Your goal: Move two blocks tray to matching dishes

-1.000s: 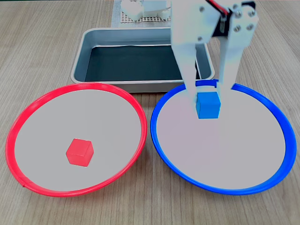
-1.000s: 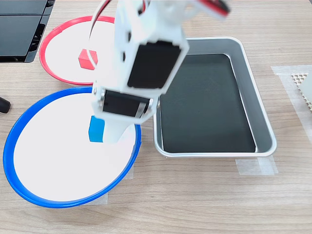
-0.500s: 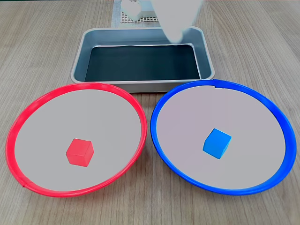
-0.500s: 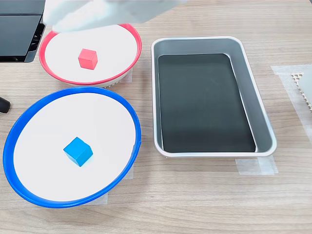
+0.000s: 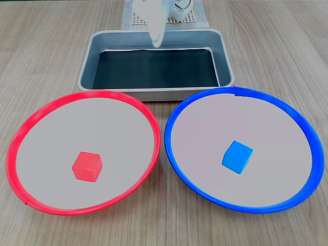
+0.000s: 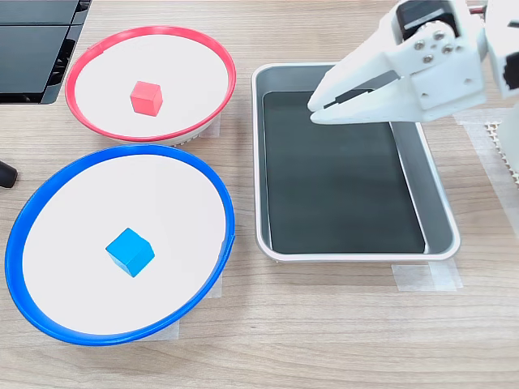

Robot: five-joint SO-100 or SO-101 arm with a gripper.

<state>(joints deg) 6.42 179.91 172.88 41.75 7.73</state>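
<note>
Both small rigid cubes, the red block and blue block, look light and best pinched across flat opposite faces, while the tool hangs nearly closed and empty over the tray.

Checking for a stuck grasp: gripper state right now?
White two-finger gripper: jaws nearly together, holding nothing, above the silver metal tray. The small blue cube lies free in the blue-rimmed dish.

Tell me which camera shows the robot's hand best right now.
The fixed view beside the rectangular silver metal tray shows it best: the white hand appears whole from the side, fingers nearly together, above the tray's dark bottom. The fixed view facing the dishes catches just one blurred white fingertip at the top edge, over the tray's far rim.
</note>
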